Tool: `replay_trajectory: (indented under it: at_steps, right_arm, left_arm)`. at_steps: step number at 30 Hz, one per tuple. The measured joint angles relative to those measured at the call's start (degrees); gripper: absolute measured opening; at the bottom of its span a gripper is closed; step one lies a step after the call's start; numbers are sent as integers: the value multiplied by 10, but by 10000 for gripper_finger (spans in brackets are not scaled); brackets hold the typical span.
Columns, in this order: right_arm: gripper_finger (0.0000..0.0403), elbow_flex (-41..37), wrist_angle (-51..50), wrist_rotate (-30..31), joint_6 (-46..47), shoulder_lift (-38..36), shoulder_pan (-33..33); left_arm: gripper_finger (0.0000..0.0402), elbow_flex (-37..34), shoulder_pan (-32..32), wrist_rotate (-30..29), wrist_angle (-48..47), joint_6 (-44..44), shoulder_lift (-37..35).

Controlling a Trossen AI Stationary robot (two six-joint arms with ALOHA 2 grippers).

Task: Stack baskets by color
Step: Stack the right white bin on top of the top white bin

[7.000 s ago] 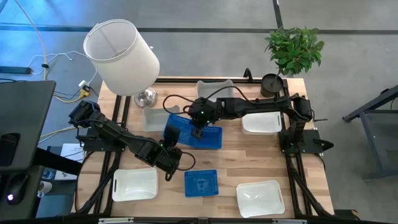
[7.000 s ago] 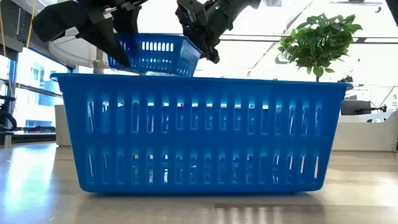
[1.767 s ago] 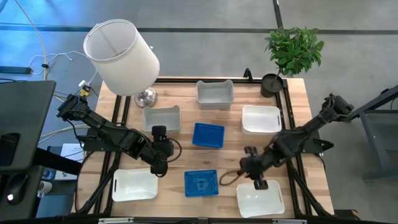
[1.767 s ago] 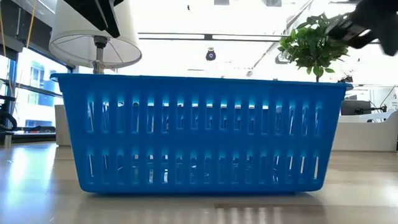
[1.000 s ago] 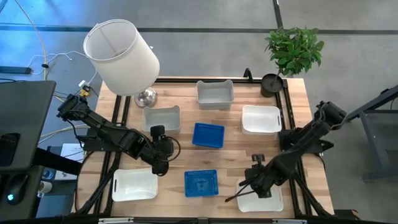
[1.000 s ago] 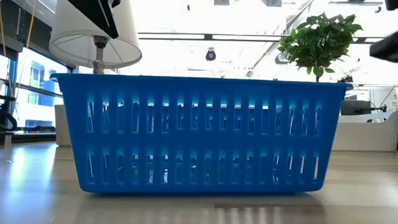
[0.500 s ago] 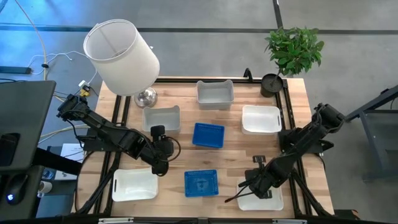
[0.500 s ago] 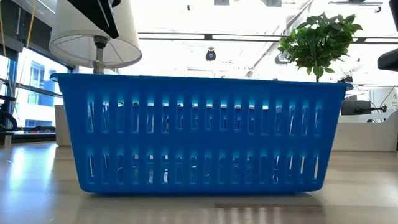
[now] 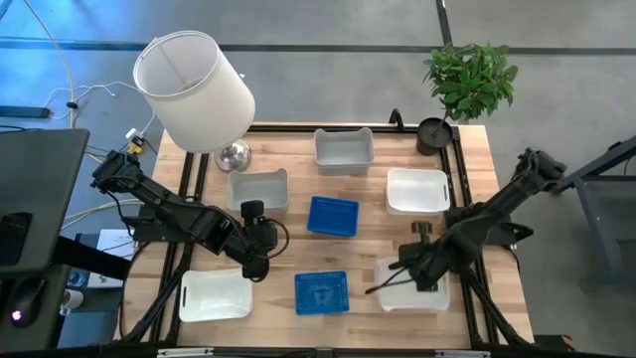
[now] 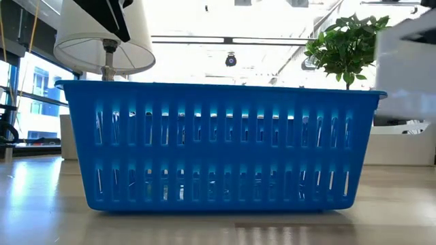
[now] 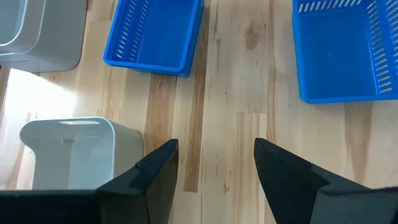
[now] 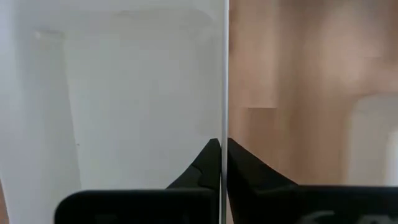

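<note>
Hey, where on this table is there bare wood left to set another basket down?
Bare wood shows between the centre blue basket and the white basket, and in front of the lower blue basket. It is crowded where the left gripper hangs part open near a grey basket, and where the right gripper is shut on the lifted white basket.

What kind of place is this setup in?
Likely a robotics lab or workshop in an open, office-like hall: a wooden table framed by black rails carries two arms, cables trail over a bare concrete floor, and ceiling strip lights show behind.
</note>
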Motion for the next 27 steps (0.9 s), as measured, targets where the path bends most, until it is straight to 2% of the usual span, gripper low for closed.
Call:
replay_trajectory:
  at_steps: [7,14,21,27]
  right_arm:
    - [0,0,-87,54,-63,-107,-65]
    - [0,0,-107,89,-179,-195,-157]
    - [0,73,-172,124,-295,-213,-264]
    - [0,124,-208,114,-406,-213,-362]
  left_arm:
    - [195,0,0,0,0,0,0]
    - [195,0,0,22,0,0,0]
    - [195,0,0,27,0,0,0]
    - [195,0,0,27,0,0,0]
